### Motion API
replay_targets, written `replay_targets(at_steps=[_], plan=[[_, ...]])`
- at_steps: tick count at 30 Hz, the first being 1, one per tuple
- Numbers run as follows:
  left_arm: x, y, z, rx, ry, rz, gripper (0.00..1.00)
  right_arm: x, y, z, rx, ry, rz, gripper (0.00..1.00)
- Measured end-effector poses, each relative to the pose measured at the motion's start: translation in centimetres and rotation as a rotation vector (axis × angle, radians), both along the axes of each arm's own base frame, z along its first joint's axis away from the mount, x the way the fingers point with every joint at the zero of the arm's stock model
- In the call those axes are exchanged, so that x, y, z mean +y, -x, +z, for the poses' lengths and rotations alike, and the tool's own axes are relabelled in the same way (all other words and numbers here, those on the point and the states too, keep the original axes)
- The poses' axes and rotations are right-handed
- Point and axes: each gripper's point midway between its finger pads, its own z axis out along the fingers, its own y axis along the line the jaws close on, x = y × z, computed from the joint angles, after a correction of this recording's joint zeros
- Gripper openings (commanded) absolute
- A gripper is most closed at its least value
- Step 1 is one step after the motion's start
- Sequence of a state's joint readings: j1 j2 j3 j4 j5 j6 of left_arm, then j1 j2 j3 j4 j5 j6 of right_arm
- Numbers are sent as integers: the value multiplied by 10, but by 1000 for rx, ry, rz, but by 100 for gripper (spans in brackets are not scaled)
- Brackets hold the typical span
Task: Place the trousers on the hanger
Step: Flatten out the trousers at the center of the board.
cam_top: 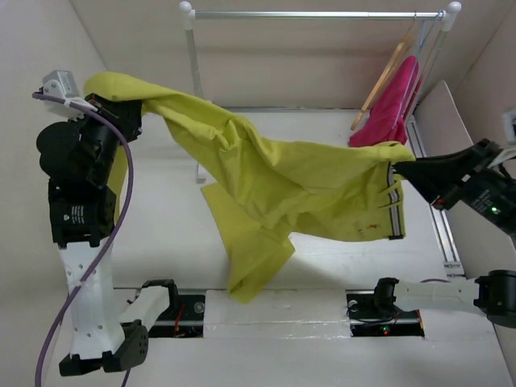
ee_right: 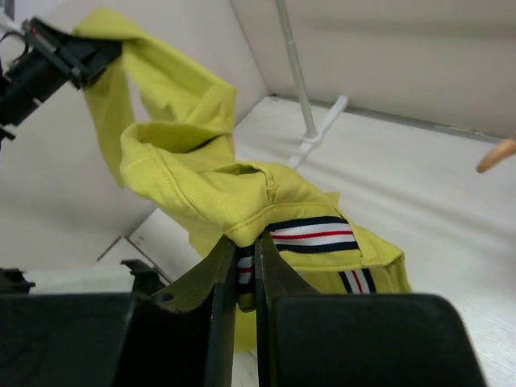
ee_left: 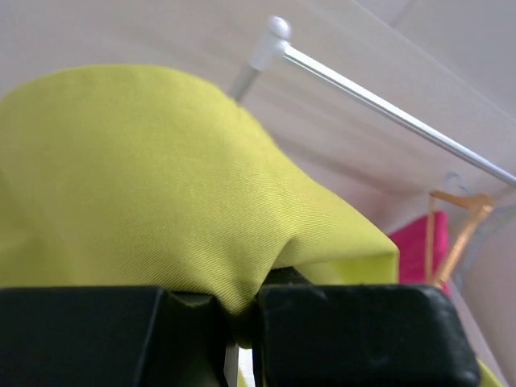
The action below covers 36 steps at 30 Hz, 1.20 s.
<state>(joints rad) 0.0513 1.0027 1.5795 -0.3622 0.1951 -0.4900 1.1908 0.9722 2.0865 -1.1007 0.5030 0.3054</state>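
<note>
Trousers (cam_top: 282, 181) slung in air above table (cam_top: 161, 210), long axis left-to-right between claws. Left claw (cam_top: 122, 109) clenched on plain end; right claw (cam_top: 407, 171) clenched on striped-trim end. Hanger (cam_top: 379, 85) on rail (cam_top: 322, 14), beyond right claw; right arm nearer.

Just a white-and-silver clothes rail (cam_top: 318, 14) standing at the back of the white table (cam_top: 161, 205), with a magenta-pink garment (cam_top: 395, 105) hanging at the rail's right end.
</note>
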Motion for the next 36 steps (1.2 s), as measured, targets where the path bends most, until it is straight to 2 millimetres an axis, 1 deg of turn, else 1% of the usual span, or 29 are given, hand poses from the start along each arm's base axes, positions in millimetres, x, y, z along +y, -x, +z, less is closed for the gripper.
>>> replay_targets(at_steps=[2,3,5,6,8,9,10,11,13,14,15,16,17,18,19,21,22,23,24,25,27,28,29,30,31,32,33,34,36], plan=[[11,1,-4,17,-23,62,0,-17,2,-1,5,-20,-34,0],[16,-5,-14,46,-35,85,0,-24,-1,-8,16,-13,-65,0],[23,-26,-43,135,-52,112,0,-31,-8,-30,50,42,-131,0],[24,-40,-61,186,-56,115,0,-28,-15,-47,72,93,-171,0],[24,-73,-106,302,-62,116,0,-24,-34,-82,110,212,-285,0],[23,-88,-130,359,-64,116,0,-14,-53,-116,149,332,-358,0],[22,-104,-161,429,-67,114,0,-10,-58,-128,163,376,-374,0],[21,-118,-195,504,-67,111,0,-6,-74,-153,194,451,-420,0],[18,-131,-262,665,-68,104,0,-4,-106,-203,275,582,-491,0],[17,-133,-288,734,-67,102,0,-6,-121,-230,324,632,-514,0],[16,-135,-310,795,-65,96,0,-12,-131,-252,373,673,-532,0],[13,-137,-326,834,-59,85,0,-19,-138,-271,422,704,-536,0],[11,-137,-334,855,-50,76,0,-25,-143,-284,457,717,-538,0],[9,-136,-335,860,-41,68,0,-28,-146,-287,470,710,-531,0],[8,-136,-329,847,-31,65,0,-28,-150,-283,459,687,-519,0],[7,-137,-302,788,-15,68,0,-22,-155,-258,400,617,-477,0],[6,-139,-281,742,-5,69,0,-16,-159,-238,359,576,-457,0],[6,-142,-252,685,11,71,0,-10,-164,-213,315,536,-435,0],[6,-148,-222,620,29,71,0,-3,-170,-187,272,498,-418,0],[5,-153,-184,531,53,64,0,5,-180,-154,218,454,-402,0],[9,-156,-103,348,104,65,0,23,-202,-75,75,348,-377,0],[14,-152,-64,257,124,73,0,31,-211,-42,13,305,-365,0],[19,-144,-28,175,139,85,0,38,-218,-3,-69,246,-356,0],[24,-134,7,95,149,98,0,44,-220,33,-153,188,-343,0],[29,-122,38,20,156,115,0,47,-219,61,-228,136,-332,0],[32,-107,65,-47,162,130,0,45,-209,80,-285,98,-318,0],[34,-91,87,-105,164,140,0,41,-199,89,-310,81,-312,0],[34,-73,104,-155,165,146,0,35,-186,90,-323,71,-305,0],[33,-42,117,-211,167,150,0,16,-150,74,-307,75,-299,0]])
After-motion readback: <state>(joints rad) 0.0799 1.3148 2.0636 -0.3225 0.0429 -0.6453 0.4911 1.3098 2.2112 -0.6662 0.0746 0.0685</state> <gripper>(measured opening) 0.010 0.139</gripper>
